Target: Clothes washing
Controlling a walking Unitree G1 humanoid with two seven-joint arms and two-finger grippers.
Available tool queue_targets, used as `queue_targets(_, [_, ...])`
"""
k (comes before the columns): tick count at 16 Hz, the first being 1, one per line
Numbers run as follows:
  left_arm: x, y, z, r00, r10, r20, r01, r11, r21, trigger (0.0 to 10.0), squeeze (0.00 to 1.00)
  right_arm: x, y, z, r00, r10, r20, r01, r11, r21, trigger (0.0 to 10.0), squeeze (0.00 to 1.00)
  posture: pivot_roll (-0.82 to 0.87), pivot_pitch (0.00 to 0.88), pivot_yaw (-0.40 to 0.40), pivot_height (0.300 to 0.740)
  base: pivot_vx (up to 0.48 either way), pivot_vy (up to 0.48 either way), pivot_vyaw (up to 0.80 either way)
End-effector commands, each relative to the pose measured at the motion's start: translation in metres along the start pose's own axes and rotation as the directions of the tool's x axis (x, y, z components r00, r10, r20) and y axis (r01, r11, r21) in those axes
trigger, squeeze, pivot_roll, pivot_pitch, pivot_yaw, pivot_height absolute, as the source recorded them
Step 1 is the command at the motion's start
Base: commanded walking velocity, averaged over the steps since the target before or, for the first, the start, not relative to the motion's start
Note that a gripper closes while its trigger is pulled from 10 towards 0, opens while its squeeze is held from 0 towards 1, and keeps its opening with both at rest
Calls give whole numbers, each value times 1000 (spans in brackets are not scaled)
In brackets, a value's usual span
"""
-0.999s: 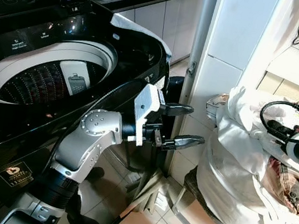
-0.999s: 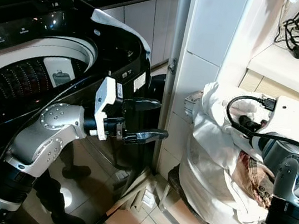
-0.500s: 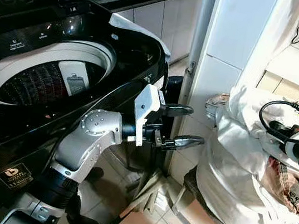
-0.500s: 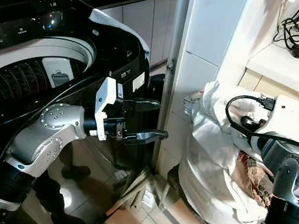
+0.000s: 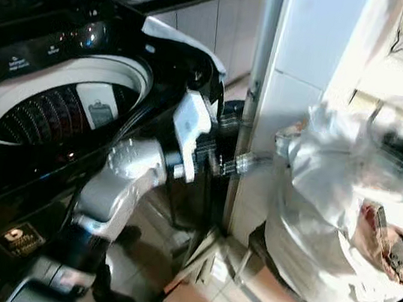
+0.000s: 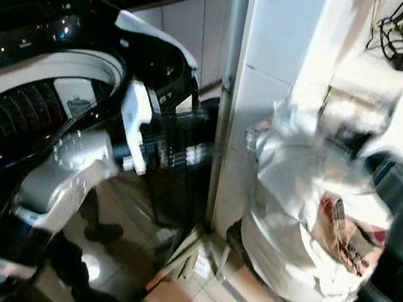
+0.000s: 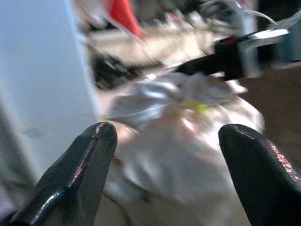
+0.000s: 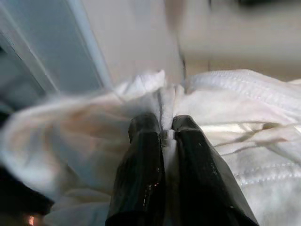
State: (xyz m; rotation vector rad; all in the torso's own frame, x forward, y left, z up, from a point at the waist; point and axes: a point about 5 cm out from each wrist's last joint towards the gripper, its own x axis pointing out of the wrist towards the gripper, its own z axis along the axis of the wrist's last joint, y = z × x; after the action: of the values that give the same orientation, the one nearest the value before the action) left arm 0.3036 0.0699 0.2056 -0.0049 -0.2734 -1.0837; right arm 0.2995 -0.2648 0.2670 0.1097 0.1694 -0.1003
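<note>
The top-load washing machine [image 5: 57,99] stands open. The left gripper [image 7: 164,174], fingers spread wide and empty, has moved slightly away from the white laundry bag [image 5: 321,214] (views now blurred). The right gripper [image 8: 162,136] pinches a white garment from the bag between closed fingers, readying unloading.

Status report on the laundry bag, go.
Right gripper shut on white garment from laundry bag. Left gripper open, aimed at bag, off it. Washer lid open, drum clear to load.
</note>
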Motion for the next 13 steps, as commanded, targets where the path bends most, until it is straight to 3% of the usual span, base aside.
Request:
queue_targets(1, [-2, 11, 9, 997, 68, 36, -70, 997, 36, 10000, 0, -6, 10, 16, 996, 68, 65, -68, 998, 2, 0, 0, -139, 0, 99, 740, 0, 0, 0])
queue_targets(2, [0, 24, 27, 978, 161, 134, -167, 985, 36, 10000, 0, -13, 29, 45, 969, 185, 161, -195, 980, 47, 0, 0, -141, 0, 98, 740, 0, 0, 0])
queue_targets(3, [0, 28, 33, 969, 184, 165, -192, 981, 31, 10000, 0, -15, 36, 53, 955, 228, 190, -242, 969, 52, 0, 0, -141, 0, 98, 740, 0, 0, 0])
queue_targets(4, [1, 32, 52, 946, 190, 264, -190, 981, -25, 10000, 906, -20, 58, 69, 902, 358, 242, -384, 921, 68, 0, 0, -141, 0, 94, 740, 0, 0, 0])
queue_targets(5, [2, 32, 57, 938, 181, 294, -179, 983, -34, 10000, 906, -21, 65, 72, 883, 395, 252, -424, 903, 70, 0, 0, -141, 0, 94, 740, 0, 0, 0])
queue_targets(6, [3, 31, 70, 924, 150, 353, -147, 988, -36, 10000, 1000, -22, 83, 73, 836, 489, 249, -518, 853, 67, 0, 0, -137, 0, 87, 740, 0, 0, 0])
queue_targets(9, [3, 33, 90, 894, 123, 430, -124, 992, -24, 10000, 1000, -20, 119, 49, 735, 661, 151, -673, 739, 45, 0, 0, -117, 0, 68, 740, 0, 0, 0])
queue_targets(11, [1, 35, 95, 888, 114, 446, -119, 993, -18, 10000, 1000, -19, 127, 40, 711, 693, 118, -702, 710, 55, 0, 0, -110, 0, 61, 740, 0, 0, 0])
queue_targets(13, [-2, 33, 95, 894, 85, 440, -72, 996, -47, 10000, 1000, -16, 127, 36, 711, 695, 104, -703, 709, 66, 0, 0, -105, 0, 57, 740, 0, 0, 0])
